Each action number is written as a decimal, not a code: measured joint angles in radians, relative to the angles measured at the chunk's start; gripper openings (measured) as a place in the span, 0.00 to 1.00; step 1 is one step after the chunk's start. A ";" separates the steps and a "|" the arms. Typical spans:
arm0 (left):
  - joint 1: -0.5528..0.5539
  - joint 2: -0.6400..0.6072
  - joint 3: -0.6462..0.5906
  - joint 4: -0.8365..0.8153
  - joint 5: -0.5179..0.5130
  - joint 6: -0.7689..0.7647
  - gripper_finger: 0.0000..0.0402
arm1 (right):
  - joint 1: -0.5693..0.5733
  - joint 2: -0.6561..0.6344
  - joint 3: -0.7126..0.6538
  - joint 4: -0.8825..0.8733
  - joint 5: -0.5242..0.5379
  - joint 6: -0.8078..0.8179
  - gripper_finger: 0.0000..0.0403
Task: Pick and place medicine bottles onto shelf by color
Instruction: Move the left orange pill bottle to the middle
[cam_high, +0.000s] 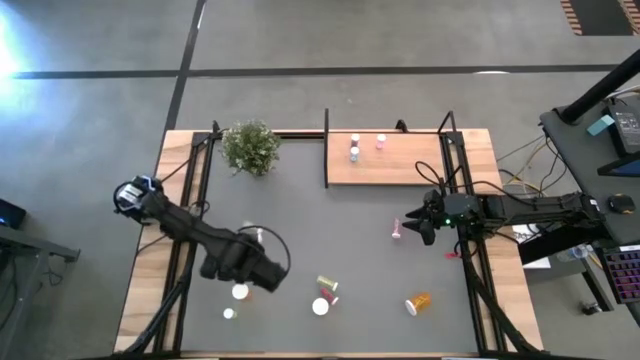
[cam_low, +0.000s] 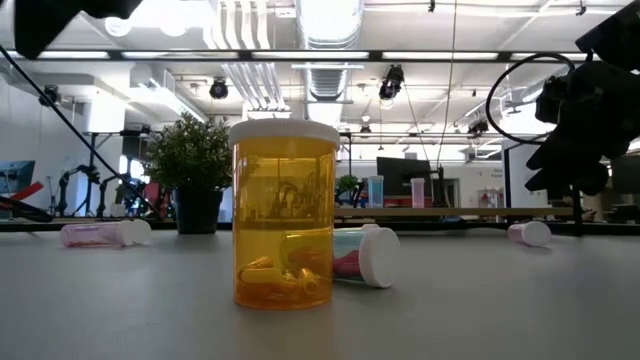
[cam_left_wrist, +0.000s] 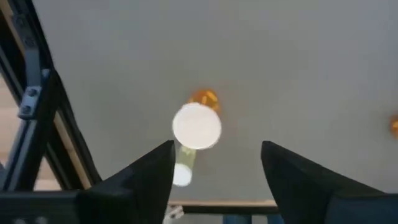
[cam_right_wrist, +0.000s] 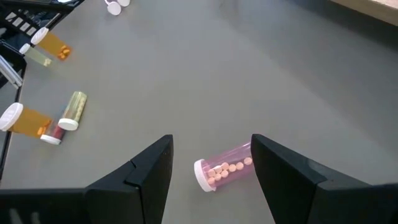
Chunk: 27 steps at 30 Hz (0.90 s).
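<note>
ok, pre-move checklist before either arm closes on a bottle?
1. Right gripper open over the lying pink bottle: ok.
2. Pink bottle between its fingers: not ok, it lies just ahead.
3. Left gripper open above the white-capped orange bottle: ok.
4. That bottle upright: ok.
5. Free space on shelf: ok, only three bottles at its back.
6. Height of either gripper above the table: both clear of it; how high, and which is higher, cannot tell.

pink bottle, orange bottle — white cap
</note>
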 joint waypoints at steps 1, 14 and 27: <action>-0.008 0.000 -0.001 -0.004 -0.011 -0.003 0.58 | 0.000 0.000 0.000 0.000 0.000 0.000 0.51; -0.124 0.000 -0.142 0.173 -0.030 -0.048 0.88 | 0.000 0.000 0.000 0.000 0.000 0.000 0.51; -0.145 -0.001 -0.372 0.460 -0.009 -0.156 0.89 | 0.000 0.000 0.000 0.000 0.000 0.000 0.51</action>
